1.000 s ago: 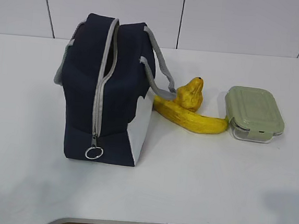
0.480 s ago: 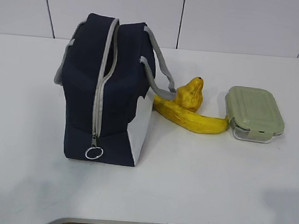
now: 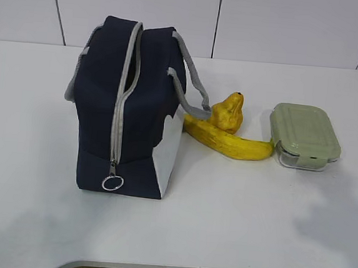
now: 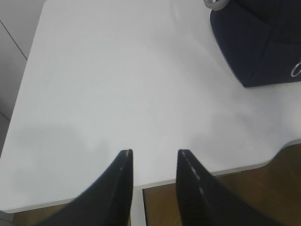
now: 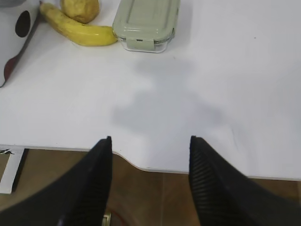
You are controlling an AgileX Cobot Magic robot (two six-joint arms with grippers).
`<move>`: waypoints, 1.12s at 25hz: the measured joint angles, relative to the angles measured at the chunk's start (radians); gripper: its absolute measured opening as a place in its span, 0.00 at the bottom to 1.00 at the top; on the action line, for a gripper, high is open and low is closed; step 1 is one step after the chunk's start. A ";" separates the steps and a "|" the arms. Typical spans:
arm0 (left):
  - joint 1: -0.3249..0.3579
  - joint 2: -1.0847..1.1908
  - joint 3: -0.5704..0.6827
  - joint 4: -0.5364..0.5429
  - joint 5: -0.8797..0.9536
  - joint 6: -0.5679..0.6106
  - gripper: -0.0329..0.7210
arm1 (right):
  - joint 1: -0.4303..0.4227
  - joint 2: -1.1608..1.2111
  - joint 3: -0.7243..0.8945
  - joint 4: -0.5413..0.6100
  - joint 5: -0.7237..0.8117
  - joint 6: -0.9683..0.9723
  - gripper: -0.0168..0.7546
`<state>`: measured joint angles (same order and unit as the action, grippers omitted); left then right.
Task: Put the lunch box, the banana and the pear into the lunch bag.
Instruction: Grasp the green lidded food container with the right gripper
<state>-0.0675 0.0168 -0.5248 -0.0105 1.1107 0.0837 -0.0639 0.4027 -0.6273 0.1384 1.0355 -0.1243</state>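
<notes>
The navy lunch bag (image 3: 128, 107) stands left of centre on the white table, its grey zipper running along the top to a metal ring pull (image 3: 112, 183) at the near end. The banana (image 3: 225, 140) lies right of the bag, with the pear (image 3: 227, 113) resting against its far side. The lunch box (image 3: 304, 135) with its pale green lid sits at the banana's right tip. Neither gripper shows in the exterior view. My left gripper (image 4: 154, 151) hangs open and empty over the table's near left edge, the lunch bag (image 4: 263, 42) at upper right. My right gripper (image 5: 150, 138) is open and empty over the near edge, facing the lunch box (image 5: 146, 21), banana (image 5: 77, 29) and pear (image 5: 81, 9).
The table's front edge has a curved cut-out (image 5: 141, 165) below the right gripper, with brown floor beneath. A white panelled wall (image 3: 239, 20) backs the table. Bare tabletop (image 4: 117, 84) lies between the left gripper and the bag.
The objects have not moved. A soft shadow at the table's near right has spread up and left towards the lunch box.
</notes>
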 joint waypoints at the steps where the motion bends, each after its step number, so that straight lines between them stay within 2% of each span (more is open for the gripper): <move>1: 0.000 0.000 0.000 0.000 0.000 0.000 0.36 | 0.000 0.046 -0.008 0.000 -0.002 0.002 0.56; 8: 0.000 0.000 0.000 0.001 0.000 0.000 0.36 | 0.000 0.339 -0.101 0.027 -0.011 0.029 0.56; 21: 0.000 0.000 0.000 0.001 0.000 0.000 0.36 | -0.006 0.808 -0.401 0.075 -0.034 0.016 0.56; 24: 0.000 0.000 0.000 0.001 0.000 0.000 0.36 | -0.061 0.898 -0.461 0.150 -0.020 -0.044 0.56; 28: 0.000 0.000 0.000 0.001 0.000 0.000 0.36 | -0.200 0.991 -0.501 0.335 0.001 -0.180 0.56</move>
<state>-0.0675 0.0168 -0.5248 -0.0091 1.1107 0.0837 -0.2635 1.3938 -1.1283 0.4730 1.0366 -0.3040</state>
